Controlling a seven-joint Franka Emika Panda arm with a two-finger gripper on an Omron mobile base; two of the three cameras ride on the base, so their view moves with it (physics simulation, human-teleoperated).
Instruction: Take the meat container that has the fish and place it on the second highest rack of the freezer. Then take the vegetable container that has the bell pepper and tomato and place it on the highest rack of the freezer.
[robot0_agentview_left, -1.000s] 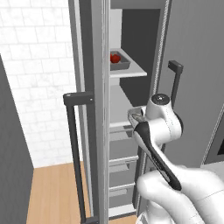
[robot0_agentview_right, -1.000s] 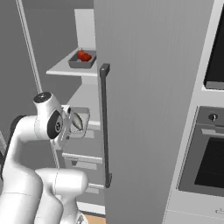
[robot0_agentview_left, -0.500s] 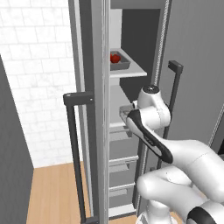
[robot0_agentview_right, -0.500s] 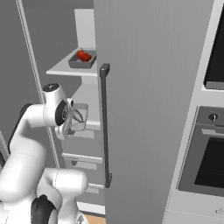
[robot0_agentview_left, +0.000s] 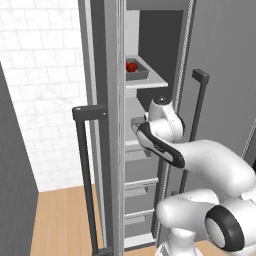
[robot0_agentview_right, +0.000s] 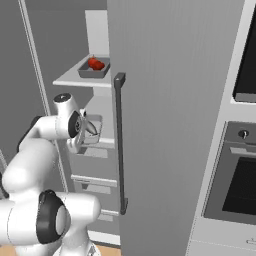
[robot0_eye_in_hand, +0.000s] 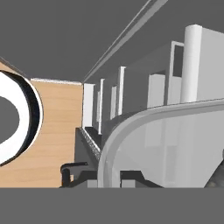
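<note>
Inside the tall grey double-door freezer (robot0_agentview_right: 165, 125), at its second shelf, my hand (robot0_agentview_right: 92, 130) is closed tight, fingers nearly together, and appears to pinch the rim of the shallow grey meat container (robot0_agentview_right: 95, 131) with no red pieces. Over the last second my arm has risen and pushed further in towards that shelf. Above, the shallow grey vegetable container (robot0_agentview_left: 136, 71) with red pieces already rests on the thin white highest rack (robot0_agentview_left: 150, 81). I judge only setting down and letting go remains.
</note>
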